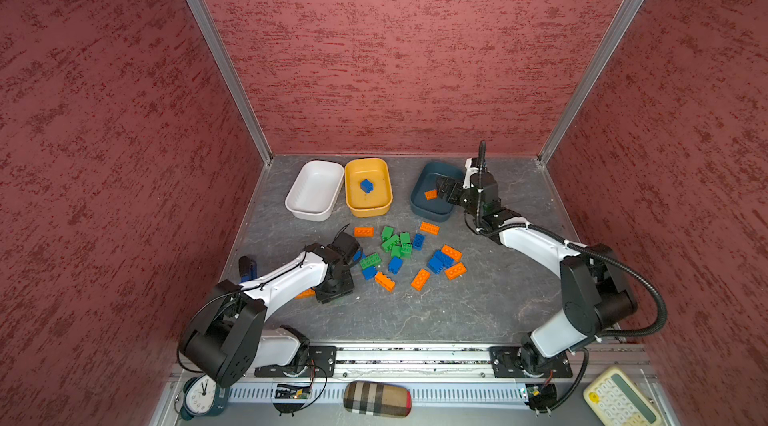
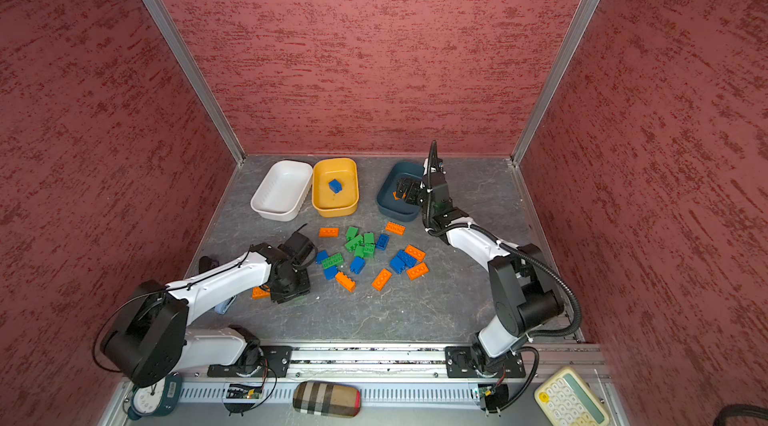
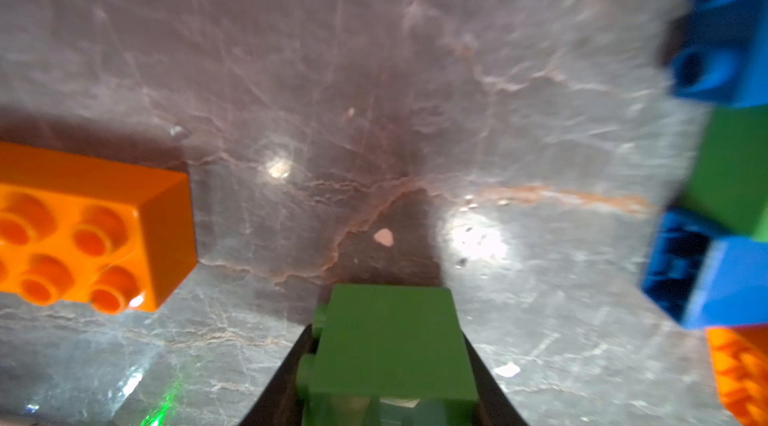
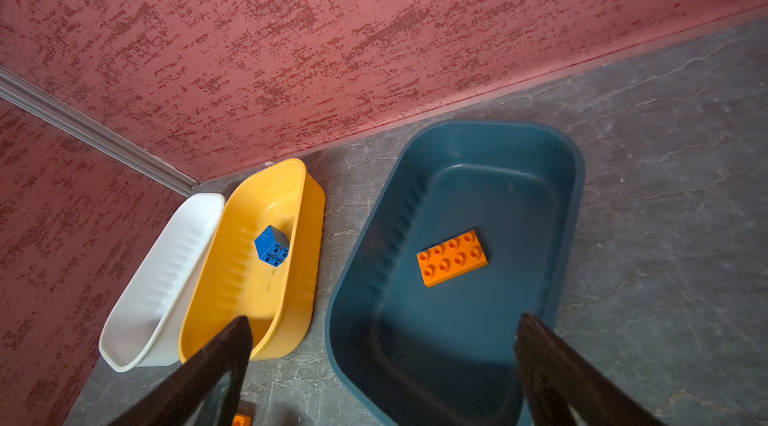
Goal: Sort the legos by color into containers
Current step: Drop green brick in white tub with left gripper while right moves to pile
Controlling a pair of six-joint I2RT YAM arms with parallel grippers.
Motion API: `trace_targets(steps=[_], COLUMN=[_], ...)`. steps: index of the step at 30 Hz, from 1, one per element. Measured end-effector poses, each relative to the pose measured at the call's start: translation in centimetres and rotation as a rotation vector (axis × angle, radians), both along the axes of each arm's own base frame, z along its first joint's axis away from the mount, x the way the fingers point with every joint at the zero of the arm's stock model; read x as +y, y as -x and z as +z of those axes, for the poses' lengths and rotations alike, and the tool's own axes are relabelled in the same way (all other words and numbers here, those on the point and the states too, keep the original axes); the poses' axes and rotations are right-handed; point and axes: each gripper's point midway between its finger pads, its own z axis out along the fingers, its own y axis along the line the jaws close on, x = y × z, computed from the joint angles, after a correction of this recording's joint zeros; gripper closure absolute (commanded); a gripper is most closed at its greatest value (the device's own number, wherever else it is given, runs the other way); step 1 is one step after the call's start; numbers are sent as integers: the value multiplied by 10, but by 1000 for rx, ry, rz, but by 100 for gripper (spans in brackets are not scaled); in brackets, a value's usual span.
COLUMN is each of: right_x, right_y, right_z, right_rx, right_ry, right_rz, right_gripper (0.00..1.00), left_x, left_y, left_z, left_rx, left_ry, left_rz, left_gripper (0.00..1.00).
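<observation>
Over grey marble tabletop (image 3: 332,70), a green brick (image 3: 390,353) is clamped, studs toward one jaw, by the left gripper (image 3: 386,330); the right gripper (image 4: 384,318) is spread wide, empty.

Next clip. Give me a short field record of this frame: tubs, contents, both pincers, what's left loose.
white tub: empty
yellow tub: one blue brick
teal tub: one orange brick
left pincer: low over the table, green brick between its fingers, both touching its sides
right pincer: open, empty, above the teal tub
loose bricks: orange, blue and green, scattered mid-table
sorting: barely begun; no green in any tub yet
</observation>
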Motion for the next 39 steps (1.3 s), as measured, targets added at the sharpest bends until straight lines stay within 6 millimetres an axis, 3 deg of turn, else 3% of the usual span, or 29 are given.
trace_targets(steps=[4, 8, 14, 17, 22, 27, 34, 39], right_x=[2, 5, 18, 29, 46, 56, 51, 35], right_y=[0, 2, 12, 20, 41, 63, 91, 118], right_z=[-1, -3, -13, -19, -35, -51, -53, -66], right_rx=[3, 8, 55, 83, 136, 200, 233, 289], right_ry=[-4, -6, 40, 93, 192, 261, 282, 286], right_rz=[13, 27, 88, 134, 225, 291, 309, 292], right_gripper=[1, 1, 1, 1, 1, 1, 1, 1], left_x=[-10, -12, 23, 44, 89, 120, 134, 135], left_y=[-26, -73, -143, -176, -233, -281, -327, -358], left_z=[30, 74, 125, 140, 137, 114, 87, 80], left_rx=[-118, -283, -499, -593, -668, -655, -619, -604], left_ry=[40, 90, 88, 72, 23, -29, -60, -75], left_rz=[-18, -2, 80, 131, 225, 260, 228, 194], left_gripper=[63, 63, 63, 62, 62, 62, 59, 39])
